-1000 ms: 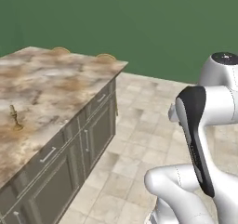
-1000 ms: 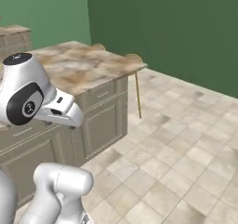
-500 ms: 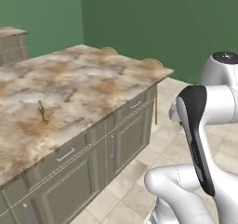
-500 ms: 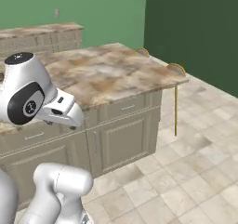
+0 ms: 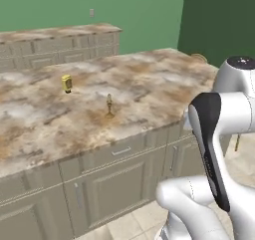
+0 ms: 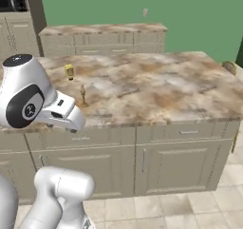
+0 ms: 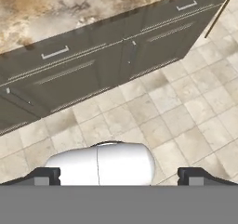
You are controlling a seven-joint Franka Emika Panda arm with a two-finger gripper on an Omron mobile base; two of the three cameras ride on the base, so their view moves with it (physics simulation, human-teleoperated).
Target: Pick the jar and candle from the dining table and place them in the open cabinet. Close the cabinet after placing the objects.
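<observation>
Candle on the marbled counter

A slim candle [image 5: 109,105] on a flared brass base stands upright mid-counter [image 5: 149,84], near a yellow container [image 5: 66,83]; the claw [image 7: 119,175] is wide open, empty, over floor tiles.

Candle [image 5: 109,105] upright on dining table [image 5: 149,84]
</observation>
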